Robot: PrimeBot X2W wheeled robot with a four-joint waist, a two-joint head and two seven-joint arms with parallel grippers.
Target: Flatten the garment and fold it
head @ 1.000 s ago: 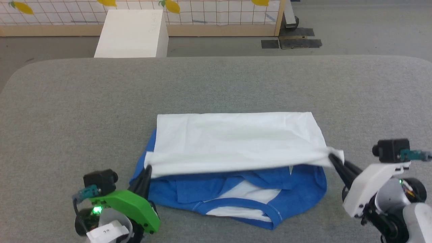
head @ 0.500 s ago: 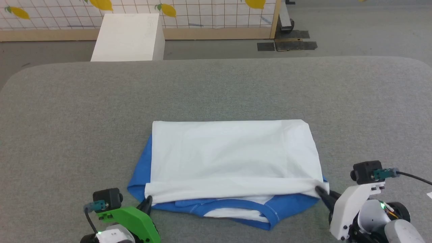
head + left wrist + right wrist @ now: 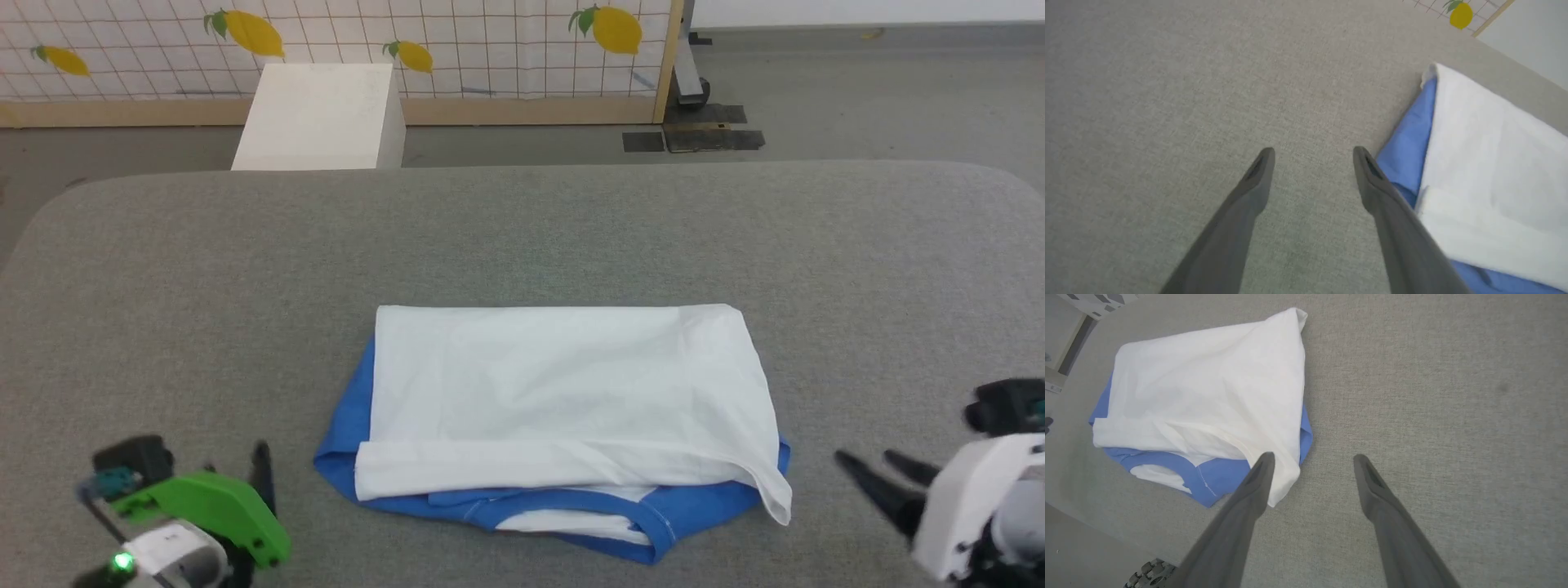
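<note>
Both the left gripper (image 3: 1313,152) and right gripper (image 3: 1313,458) gape wide, empty, flanking the folded T-shirt (image 3: 563,392); its drooping right corner probably needs squaring before any further fold.

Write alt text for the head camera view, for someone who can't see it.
A folded white T-shirt with blue sleeves and neckband lies on a grey cloth-covered table. The left end effector and right end effector sit near its front corners, open and not touching it.

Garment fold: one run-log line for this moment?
garment: folded over on grey table, blue neckband exposed | left gripper: open, off garment | right gripper: open, off garment
</note>
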